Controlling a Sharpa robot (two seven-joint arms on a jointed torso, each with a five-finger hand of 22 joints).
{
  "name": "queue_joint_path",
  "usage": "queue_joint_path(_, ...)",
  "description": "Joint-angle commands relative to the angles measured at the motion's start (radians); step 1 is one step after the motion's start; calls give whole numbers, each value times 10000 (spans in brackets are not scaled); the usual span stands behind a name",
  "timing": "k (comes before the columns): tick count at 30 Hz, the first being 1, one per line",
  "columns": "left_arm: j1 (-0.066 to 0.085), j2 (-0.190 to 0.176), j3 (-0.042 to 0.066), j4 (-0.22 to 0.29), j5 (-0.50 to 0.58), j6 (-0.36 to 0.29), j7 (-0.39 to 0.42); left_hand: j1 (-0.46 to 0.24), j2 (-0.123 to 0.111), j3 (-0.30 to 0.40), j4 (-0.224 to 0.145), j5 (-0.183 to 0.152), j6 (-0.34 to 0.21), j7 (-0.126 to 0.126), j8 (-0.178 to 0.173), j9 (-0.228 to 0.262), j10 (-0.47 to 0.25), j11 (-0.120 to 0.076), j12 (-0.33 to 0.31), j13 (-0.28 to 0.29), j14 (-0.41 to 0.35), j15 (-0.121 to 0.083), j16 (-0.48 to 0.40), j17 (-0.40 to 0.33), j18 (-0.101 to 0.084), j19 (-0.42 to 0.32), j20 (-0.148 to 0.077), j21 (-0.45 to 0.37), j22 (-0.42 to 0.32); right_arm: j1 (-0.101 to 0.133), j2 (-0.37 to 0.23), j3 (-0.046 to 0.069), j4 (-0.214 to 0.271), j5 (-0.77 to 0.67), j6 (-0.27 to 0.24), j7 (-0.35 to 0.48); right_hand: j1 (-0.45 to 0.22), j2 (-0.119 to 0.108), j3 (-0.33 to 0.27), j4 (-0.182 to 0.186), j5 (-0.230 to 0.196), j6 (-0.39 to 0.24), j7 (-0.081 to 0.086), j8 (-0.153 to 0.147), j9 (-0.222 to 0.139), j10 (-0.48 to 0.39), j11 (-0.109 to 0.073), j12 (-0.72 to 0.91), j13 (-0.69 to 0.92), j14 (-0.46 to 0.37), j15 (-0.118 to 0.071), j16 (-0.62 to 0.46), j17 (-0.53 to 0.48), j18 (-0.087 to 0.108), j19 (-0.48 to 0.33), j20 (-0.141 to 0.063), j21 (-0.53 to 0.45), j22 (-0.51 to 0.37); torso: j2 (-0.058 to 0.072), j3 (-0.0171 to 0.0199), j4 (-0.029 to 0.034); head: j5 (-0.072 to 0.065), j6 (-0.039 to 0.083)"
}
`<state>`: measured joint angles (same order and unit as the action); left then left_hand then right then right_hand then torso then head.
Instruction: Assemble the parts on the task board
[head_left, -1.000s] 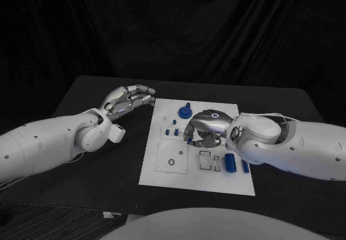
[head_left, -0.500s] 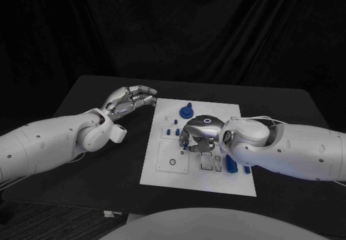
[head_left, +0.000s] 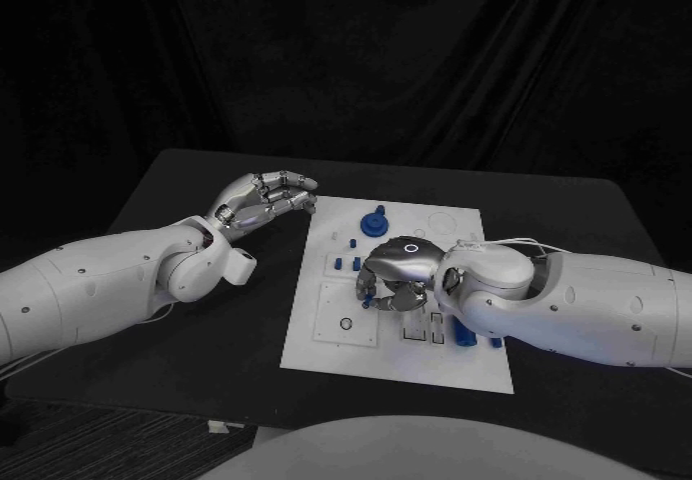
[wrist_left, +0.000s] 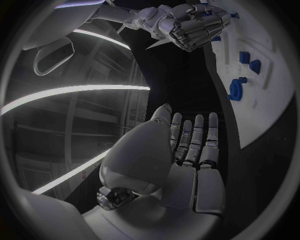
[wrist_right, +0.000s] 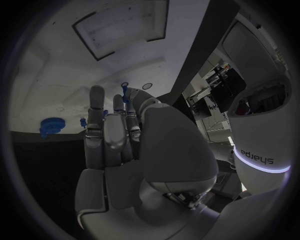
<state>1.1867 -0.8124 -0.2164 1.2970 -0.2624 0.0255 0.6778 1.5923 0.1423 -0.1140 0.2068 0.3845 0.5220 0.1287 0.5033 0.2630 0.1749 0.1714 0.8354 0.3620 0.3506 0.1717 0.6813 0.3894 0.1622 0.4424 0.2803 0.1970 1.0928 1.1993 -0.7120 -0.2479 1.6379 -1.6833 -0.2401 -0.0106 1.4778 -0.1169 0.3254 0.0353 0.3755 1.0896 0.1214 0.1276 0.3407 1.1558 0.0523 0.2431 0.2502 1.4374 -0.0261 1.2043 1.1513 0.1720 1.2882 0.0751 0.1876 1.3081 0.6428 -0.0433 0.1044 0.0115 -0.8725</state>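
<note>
The right robot hand (head_left: 392, 278) hovers curled over the white task board (head_left: 343, 355) mid-tabletop, apparently pinching a small blue part (head_left: 369, 297), though I can't tell; it should lower straight, while the left robot hand (head_left: 264, 200), loosely curled and empty, keeps clear.

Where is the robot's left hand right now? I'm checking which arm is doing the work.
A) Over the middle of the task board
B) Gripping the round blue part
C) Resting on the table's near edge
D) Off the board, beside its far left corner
D: in the head view the left hand is beside the far left corner of the task board, off it, while the right hand is over the board's middle.
</note>
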Motion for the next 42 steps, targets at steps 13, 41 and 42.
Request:
queue_joint_path(13,-22,48,9,-35,75,180,383,79,-9,15,-40,60,65,-31,-39,-12,65,-30,24,-12,30,-16,15,-11,151,44,-7,34,-15,-127,135,5,-185,-194,64,44,84,-28,-3,-100,-32,5,-7,-68,-21,98,12,-33,12,-4,4,-27,8,72,31,-40,-19,247,-40,2,-14,40,-2)
queue_joint_path(41,-123,45,9,-173,76,254,289,115,28,45,-48,79,90,-11,-45,-33,73,-26,15,-35,23,-21,-4,-26,150,29,-11,29,-20,-354,-200,7,-134,-474,-479,98,-294,-637,-1929,1334,-2924,-4513,-486,-660,-1659,-3566,651,-736,-163,-745,379,-687,-619,89,-262,387,-989,-488,-31,6,-3,23,-2)
queue_joint_path(42,-127,39,9,-174,76,253,288,115,28,45,-48,79,90,-11,-45,-33,73,-26,15,-35,23,-21,-4,-26,150,29,-11,29,-20,-341,-291,8,-66,-474,-593,98,-199,-710,-2011,1539,-2970,-4690,-557,-683,-1739,-3759,670,-687,-145,-777,379,-686,-623,77,-254,407,-1041,-526,-32,7,-8,29,-2)
